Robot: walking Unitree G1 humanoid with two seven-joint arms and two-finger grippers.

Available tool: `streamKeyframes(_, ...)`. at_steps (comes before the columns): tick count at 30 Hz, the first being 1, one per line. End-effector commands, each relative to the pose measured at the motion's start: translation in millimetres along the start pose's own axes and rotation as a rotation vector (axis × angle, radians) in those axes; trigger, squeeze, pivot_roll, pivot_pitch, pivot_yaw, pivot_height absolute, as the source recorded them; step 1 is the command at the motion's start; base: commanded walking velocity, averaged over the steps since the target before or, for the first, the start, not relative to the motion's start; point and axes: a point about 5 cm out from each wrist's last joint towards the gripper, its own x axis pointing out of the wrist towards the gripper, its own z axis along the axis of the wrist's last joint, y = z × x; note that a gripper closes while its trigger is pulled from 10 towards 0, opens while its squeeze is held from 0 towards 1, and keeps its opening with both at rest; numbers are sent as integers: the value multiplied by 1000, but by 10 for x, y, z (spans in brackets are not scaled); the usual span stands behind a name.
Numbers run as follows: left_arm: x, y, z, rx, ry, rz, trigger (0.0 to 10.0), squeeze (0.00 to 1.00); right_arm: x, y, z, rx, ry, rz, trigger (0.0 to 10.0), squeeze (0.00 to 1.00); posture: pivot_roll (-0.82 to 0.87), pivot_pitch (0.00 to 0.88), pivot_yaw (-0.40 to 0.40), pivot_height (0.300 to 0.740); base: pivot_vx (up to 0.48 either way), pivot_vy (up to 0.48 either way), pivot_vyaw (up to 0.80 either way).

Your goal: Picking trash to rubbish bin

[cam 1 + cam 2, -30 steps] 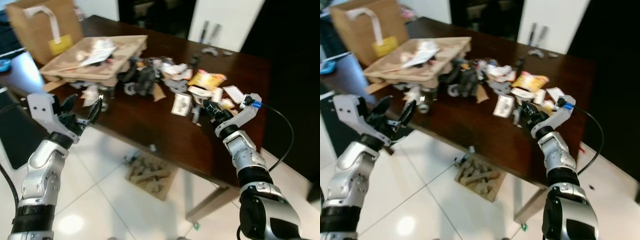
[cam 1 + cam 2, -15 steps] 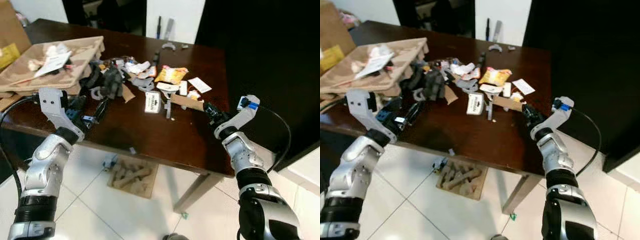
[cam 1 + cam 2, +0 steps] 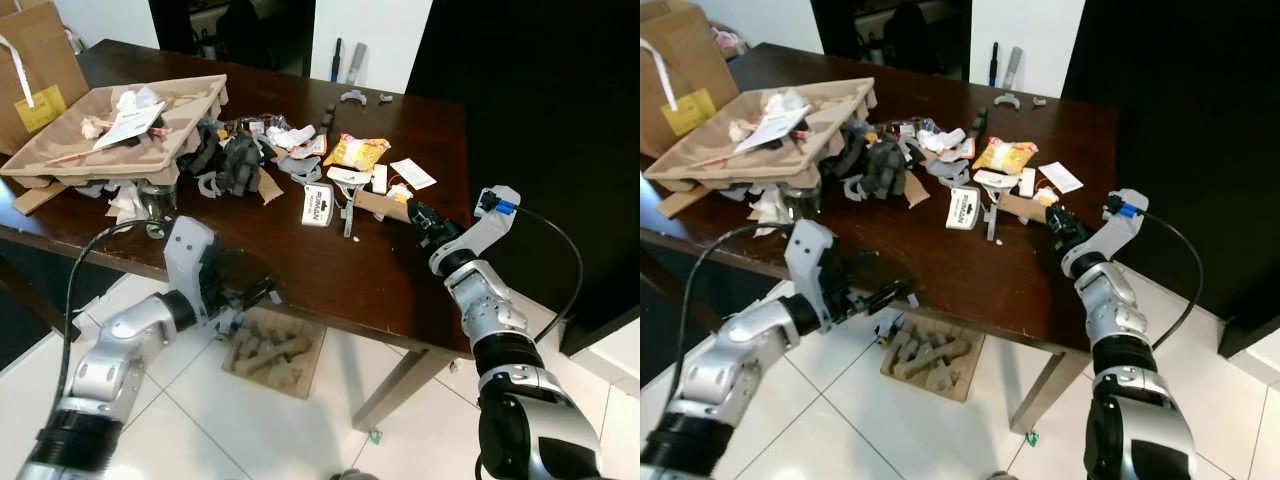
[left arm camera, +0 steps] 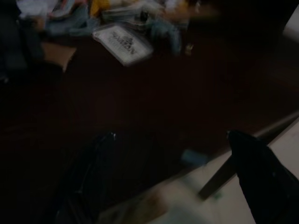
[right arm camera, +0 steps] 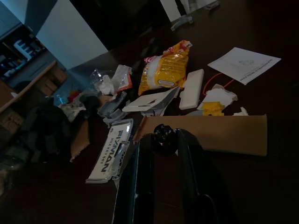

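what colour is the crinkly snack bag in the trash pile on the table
Yellow with orange-red and white patches. The snack bag shows best in the right wrist view, just beyond the right gripper.

Two silver jointed arms, black at the elbows; each gripper has long black fingers. Behind the right gripper (image 3: 418, 214) a blue-tipped white block; a black cable behind each.

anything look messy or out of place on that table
Yes. Wrappers and scraps lie strewn across the dark wooden table, including a yellow snack bag and a white label card. The moulded cardboard tray sits tilted on top of other trash.
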Motion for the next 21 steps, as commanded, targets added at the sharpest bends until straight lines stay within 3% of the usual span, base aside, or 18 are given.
streamKeyframes(1, 8, 24, 7, 88, 52, 4, 10000, 0, -46, -70, -55, 0, 19, -32, 10000, 0, 117, 108, -10, 740, 0, 0, 0)
streamKeyframes(9, 78, 76, 116, 398, 162, 31, 10000, 0, -72, -105, -57, 3, 14, -51, 10000, 0, 108, 116, -3, 740, 0, 0, 0)
streamKeyframes(13, 128, 59, 164, 423, 129, 35, 10000, 0, -78, -112, -58, 4, 12, -56, 10000, 0, 108, 116, -3, 740, 0, 0, 0)
streamKeyframes(18, 295, -193, 211, 487, 74, -120, 10000, 0, -80, -120, -60, 7, 11, -66, 10000, 0, 110, 118, -2, 740, 0, 0, 0)
streamKeyframes(21, 331, -248, 196, 518, 83, -156, 10000, 0, -79, -121, -60, 7, 12, -67, 10000, 0, 110, 118, -2, 740, 0, 0, 0)
